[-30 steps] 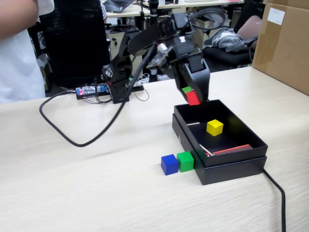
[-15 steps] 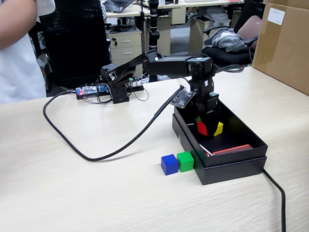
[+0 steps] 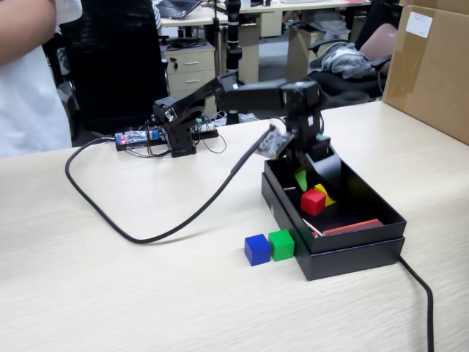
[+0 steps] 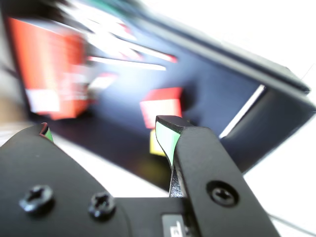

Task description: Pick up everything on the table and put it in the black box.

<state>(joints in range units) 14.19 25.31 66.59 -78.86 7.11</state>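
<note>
The red cube (image 3: 313, 201) lies inside the black box (image 3: 352, 253), touching the yellow cube (image 3: 327, 195) that is half hidden behind it. My gripper (image 3: 311, 177) hangs just above them, inside the box's far end, open and holding nothing. In the wrist view the gripper (image 4: 105, 127) shows a wide gap between its green-lined fingertips (image 4: 165, 132). Beyond that gap sit the blurred red cube (image 4: 160, 106), the yellow cube (image 4: 156, 144) and the black box wall (image 4: 276, 116). The blue cube (image 3: 256, 249) and green cube (image 3: 281, 244) stand side by side on the table against the box's near left corner.
A thick black cable (image 3: 146, 233) loops over the table left of the box. Another cable (image 3: 419, 290) runs off the front right. A flat red item (image 3: 353, 226) lies in the box. A brown carton (image 3: 432, 66) stands back right, a person (image 3: 29, 81) back left.
The gripper came down into the box with the red cube, opened and let it go. The red cube now rests beside the yellow one, and the gripper has lifted slightly.
</note>
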